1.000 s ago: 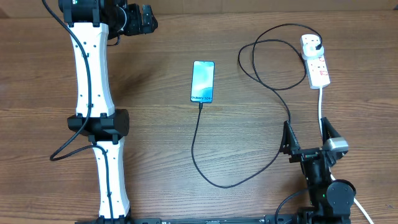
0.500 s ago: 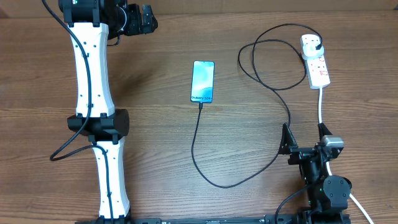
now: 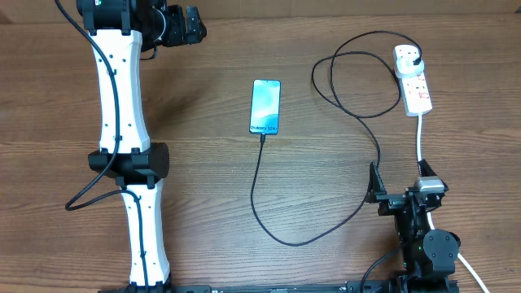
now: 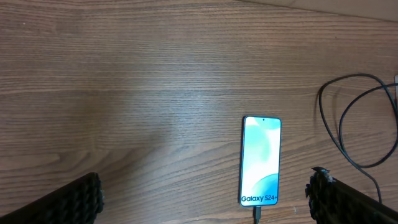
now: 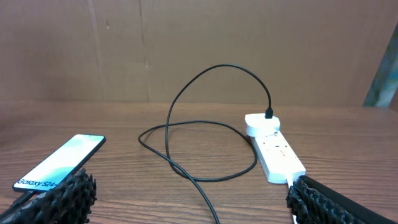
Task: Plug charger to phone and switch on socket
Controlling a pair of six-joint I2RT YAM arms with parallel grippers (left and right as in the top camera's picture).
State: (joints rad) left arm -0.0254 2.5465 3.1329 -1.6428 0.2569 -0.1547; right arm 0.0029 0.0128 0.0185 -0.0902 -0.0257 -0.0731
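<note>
The phone (image 3: 265,107) is laid flat near the middle of the surface (image 3: 203,163) with its screen lit. The tip of the charger (image 3: 252,194) is seen at the phone's bottom edge. The black cable is looped across to the socket (image 3: 415,88) at the far right, where its plug (image 3: 418,59) is seated. The switch position cannot be told. The left gripper (image 4: 205,186) is spread wide and empty, well apart from the phone. The right gripper (image 5: 193,196) is likewise wide, with nothing held, beside the white cord (image 3: 420,138).
</note>
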